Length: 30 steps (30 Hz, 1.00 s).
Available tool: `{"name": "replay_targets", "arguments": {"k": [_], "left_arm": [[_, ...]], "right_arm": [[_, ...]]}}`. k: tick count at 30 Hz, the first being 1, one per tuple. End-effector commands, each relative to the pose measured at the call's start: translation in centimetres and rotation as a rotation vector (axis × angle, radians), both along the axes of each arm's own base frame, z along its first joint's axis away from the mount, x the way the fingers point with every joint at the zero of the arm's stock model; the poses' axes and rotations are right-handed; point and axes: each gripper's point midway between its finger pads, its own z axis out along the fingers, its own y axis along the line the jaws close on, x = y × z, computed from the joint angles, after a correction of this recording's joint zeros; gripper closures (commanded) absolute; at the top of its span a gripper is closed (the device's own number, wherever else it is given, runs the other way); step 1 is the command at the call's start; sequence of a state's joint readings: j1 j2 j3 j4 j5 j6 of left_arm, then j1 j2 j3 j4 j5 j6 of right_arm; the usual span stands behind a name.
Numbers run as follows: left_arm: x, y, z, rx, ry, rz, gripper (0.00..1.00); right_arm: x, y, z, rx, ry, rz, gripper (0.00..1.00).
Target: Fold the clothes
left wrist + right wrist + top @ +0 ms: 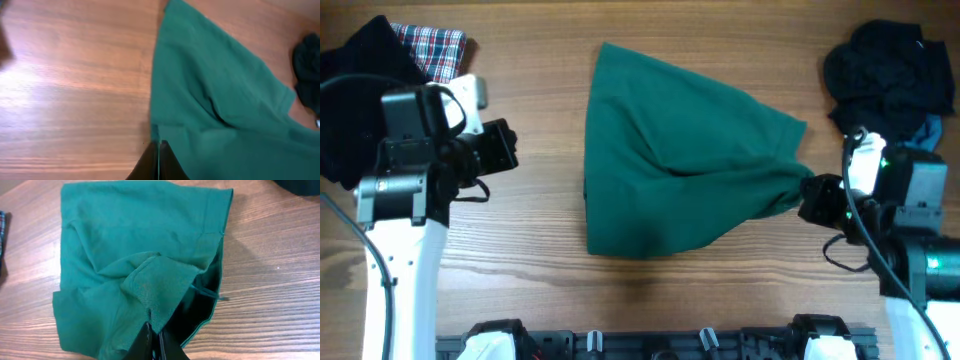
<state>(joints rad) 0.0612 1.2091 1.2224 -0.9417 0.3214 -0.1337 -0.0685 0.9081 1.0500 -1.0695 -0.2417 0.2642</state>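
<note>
1. The clothes point(670, 165), one large dark-green garment, lie in the middle of the wooden table point(540, 260). They are loosely doubled over and not yet a neat fold.
2. My right gripper point(809, 196) is pressed together on the garment's right corner. My wrist view shows green cloth bunched up into the fingertips and lifted off the wood, so a dark hollow opens under that layer.
3. I judge that I hold this corner while my left gripper comes in to take the left edge.
4. My left gripper point(510, 146) is pressed together too and holds nothing. It is well apart from the garment's left edge, which I judge it is to take next.
5. A black knitted pile point(890, 65) and a plaid cloth point(438, 45) sit at the far corners, out of the way.
</note>
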Motion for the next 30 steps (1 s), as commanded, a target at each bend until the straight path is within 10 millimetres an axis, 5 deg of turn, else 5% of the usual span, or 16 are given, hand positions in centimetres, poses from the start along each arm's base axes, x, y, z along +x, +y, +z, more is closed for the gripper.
{"name": "replay_targets", "arguments": {"k": [1,4,14,19,25,30], "left_arm": [[-0.6,-2.6,-2.2,-0.033,0.122,-0.075,0.96],[-1.9,-3.1,-5.6,-0.054,0.31,-0.06,0.91],[-1.3,-7.0,-14.0,-0.171,0.598,-0.17,0.27],[-0.9,-10.4,-16.2,-0.24,0.61,-0.317,0.29],[-1.7,-9.7,-19.4,-0.188,0.714,-0.296,0.34],[-1.9,-9.4,-20.0,-0.136,0.721,-0.296,0.39]], "right_arm": [[1.2,-0.4,-0.2,-0.01,0.017,-0.016,0.96],[2.1,-0.3,-0.9,-0.004,0.036,-0.004,0.96],[3.4,-0.2,-2.2,-0.007,0.068,0.023,0.96],[3.6,-0.2,-2.0,-0.007,0.058,0.022,0.96],[3.6,-0.2,-2.0,-0.008,0.057,0.023,0.95],[3.8,-0.3,-1.9,-0.008,0.051,0.022,0.96]]}}
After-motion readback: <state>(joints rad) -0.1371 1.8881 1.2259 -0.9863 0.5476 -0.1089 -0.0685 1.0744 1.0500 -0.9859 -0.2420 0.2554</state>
